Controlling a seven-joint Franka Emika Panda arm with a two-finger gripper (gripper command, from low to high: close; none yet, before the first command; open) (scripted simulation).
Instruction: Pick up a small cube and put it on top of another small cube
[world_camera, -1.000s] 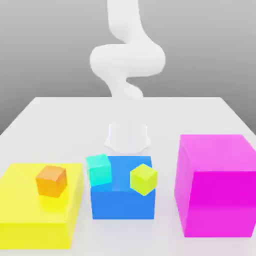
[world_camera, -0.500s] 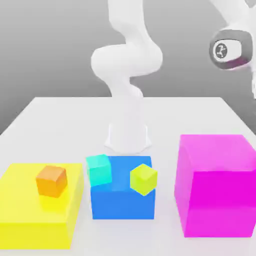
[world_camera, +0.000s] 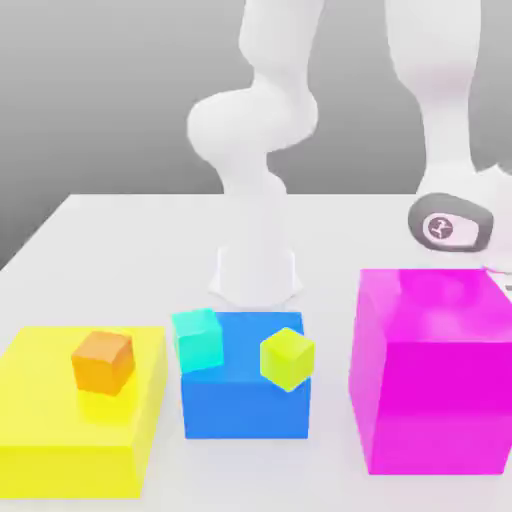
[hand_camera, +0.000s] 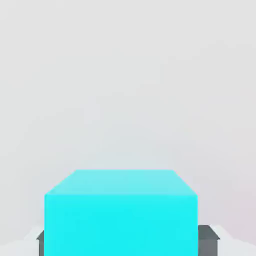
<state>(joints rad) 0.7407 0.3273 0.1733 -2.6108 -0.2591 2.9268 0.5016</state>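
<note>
In the hand view, the small cube (hand_camera: 120, 215), bright sky-cyan, sits between the dark grey fingers (hand_camera: 207, 240) of my gripper (hand_camera: 125, 244), which is shut on it above a pale surface. In the exterior view my arm's wrist (world_camera: 450, 226) hangs low behind the magenta block (world_camera: 432, 370), which hides the hand's lower end. Another small cube (world_camera: 197, 340), teal-green, rests on the front left corner of the blue block (world_camera: 245, 400), far to the exterior view's left of the wrist.
A yellow-green cube (world_camera: 287, 358) sits on the blue block's right part. An orange cube (world_camera: 102, 361) lies on a low yellow block (world_camera: 60, 440) at the exterior view's left. The robot's white base (world_camera: 255, 270) stands behind the blue block.
The arm's wrist came into the exterior view from the upper right and dropped to just behind the magenta block. The cubes on the blocks have not moved.
</note>
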